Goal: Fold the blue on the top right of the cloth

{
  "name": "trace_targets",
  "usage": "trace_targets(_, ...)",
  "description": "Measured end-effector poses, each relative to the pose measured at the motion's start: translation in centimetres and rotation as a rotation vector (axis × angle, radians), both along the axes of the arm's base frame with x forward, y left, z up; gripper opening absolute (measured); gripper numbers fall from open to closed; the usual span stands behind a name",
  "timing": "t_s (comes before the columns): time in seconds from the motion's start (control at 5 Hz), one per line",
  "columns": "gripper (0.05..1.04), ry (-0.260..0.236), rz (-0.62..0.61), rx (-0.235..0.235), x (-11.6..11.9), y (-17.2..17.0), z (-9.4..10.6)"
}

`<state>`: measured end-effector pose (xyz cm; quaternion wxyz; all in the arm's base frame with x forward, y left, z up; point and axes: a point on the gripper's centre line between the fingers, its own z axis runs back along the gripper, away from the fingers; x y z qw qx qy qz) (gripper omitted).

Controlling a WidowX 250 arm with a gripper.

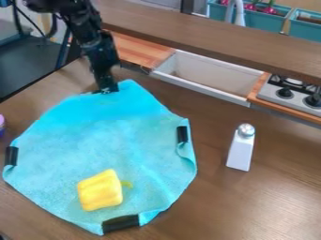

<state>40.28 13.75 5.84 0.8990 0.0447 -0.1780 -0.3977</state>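
Where fuzzy cloth peaks, the pincer hangs.

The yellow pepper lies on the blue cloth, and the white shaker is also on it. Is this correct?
Not quite: in the camera view, the shaker is on the table, beside the cloth. The pepper does lie on the cloth.

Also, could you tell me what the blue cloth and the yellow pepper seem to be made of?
The cloth looks like soft, fuzzy fabric, given its mottled nap and curling edges; the pepper, smooth and slightly shiny, may be plastic.
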Motion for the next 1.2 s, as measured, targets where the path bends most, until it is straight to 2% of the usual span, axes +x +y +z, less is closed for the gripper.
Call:
trace_targets(0.2, 0.051, -0.034, -0.066, 0.002, -2.2, -2.4, 1.1)
trace_targets(0.6, 0.051, -0.051, -0.205, 0.008, -7.7, -6.7, 1.0)
trace_targets(0.8, 0.051, -0.07, -0.264, -0.001, -10.4, -8.6, 1.8)
trace_targets(1.0, 0.051, -0.064, -0.317, -0.009, -12.8, -10.2, 2.0)
trace_targets(1.2, 0.051, -0.059, -0.359, 0.006, -14.7, -11.9, 2.1)
